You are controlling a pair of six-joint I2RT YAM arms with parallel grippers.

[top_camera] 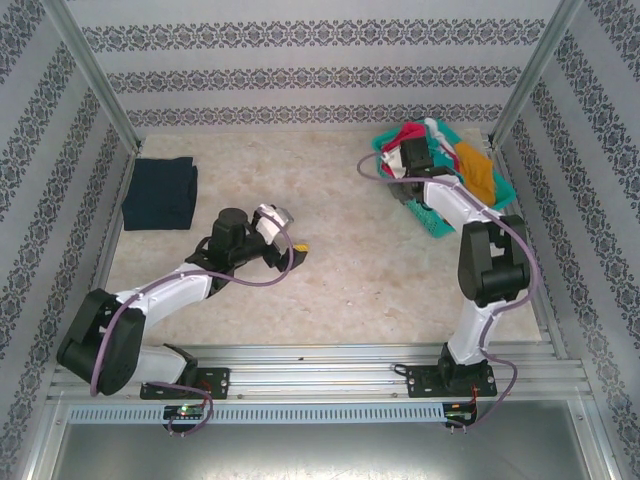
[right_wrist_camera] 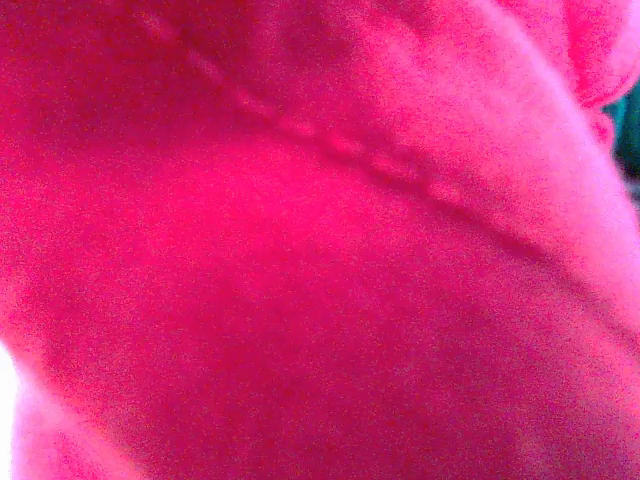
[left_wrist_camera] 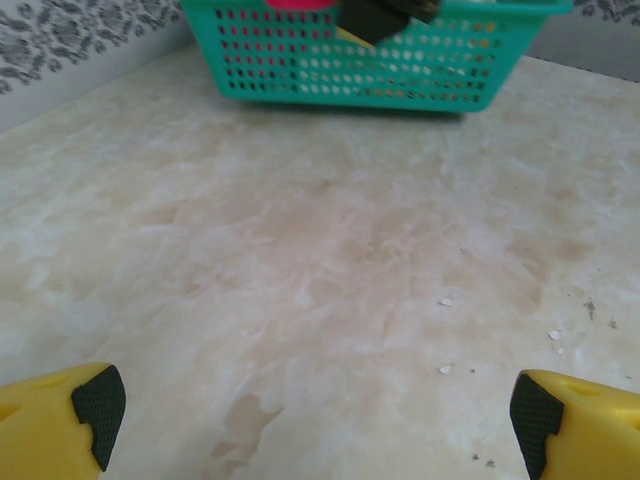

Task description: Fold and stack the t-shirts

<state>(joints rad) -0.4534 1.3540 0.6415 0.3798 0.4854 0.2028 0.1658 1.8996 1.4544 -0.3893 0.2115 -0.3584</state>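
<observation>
Table (top_camera: 350,270) carries a basket (top_camera: 432,220) at its far right corner, holding a magenta shirt (top_camera: 408,133) and an orange shirt (top_camera: 478,170), and a folded navy shirt (top_camera: 160,193) at the far left edge. Tangled cloth could drag neighbours or the basket up. The right gripper (top_camera: 415,155) reaches down into the magenta shirt; whether it pinches, I cannot tell. The left gripper (left_wrist_camera: 310,410) hovers mid-table, spread wide.
</observation>
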